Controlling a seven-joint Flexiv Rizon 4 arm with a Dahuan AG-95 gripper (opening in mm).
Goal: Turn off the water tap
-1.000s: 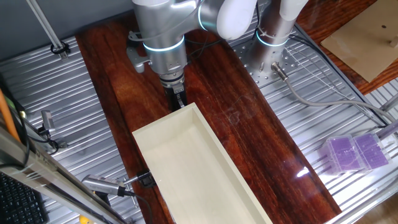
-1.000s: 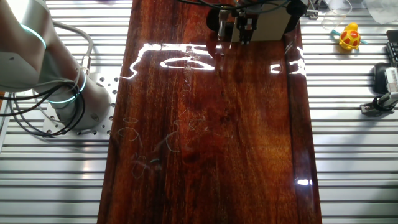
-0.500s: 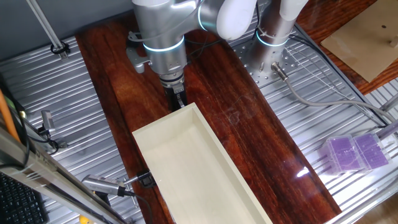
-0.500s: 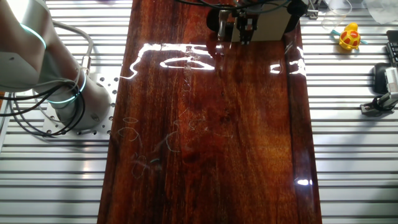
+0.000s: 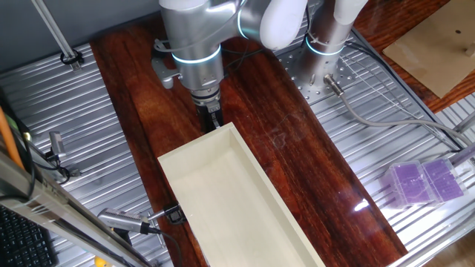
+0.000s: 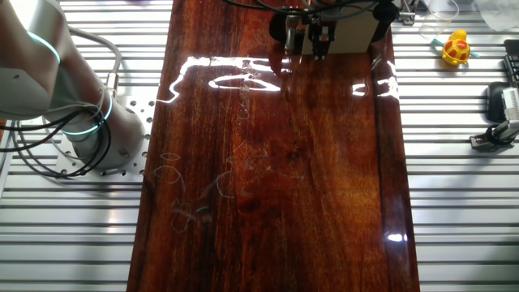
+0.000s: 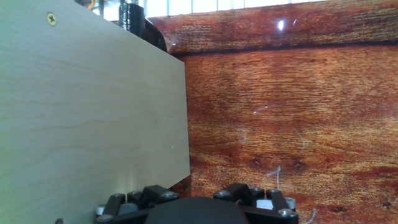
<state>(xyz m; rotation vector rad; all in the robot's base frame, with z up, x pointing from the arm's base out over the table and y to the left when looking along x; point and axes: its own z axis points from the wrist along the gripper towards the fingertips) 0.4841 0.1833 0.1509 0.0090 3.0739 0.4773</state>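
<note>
No water tap shows plainly in any view. My gripper (image 5: 213, 119) hangs slightly tilted over the dark wooden board, just off the far end wall of a long pale wooden box (image 5: 223, 200). Its black fingers are wide open with nothing between them. In the other fixed view the gripper (image 6: 313, 45) sits at the box's end (image 6: 357, 32). The hand view shows the box's pale end wall (image 7: 93, 112) filling the left half. A black round part (image 7: 132, 14) pokes up behind its top edge, and I cannot tell what it is. The fingers show along the bottom edge of the hand view.
A black C-clamp (image 5: 174, 215) with a metal handle grips the box's left side. A purple compartment box (image 5: 424, 182) lies on the metal table at the right. A yellow toy (image 6: 456, 49) and black hardware (image 6: 496, 122) lie beside the board. The arm's base (image 6: 89, 130) stands at the left.
</note>
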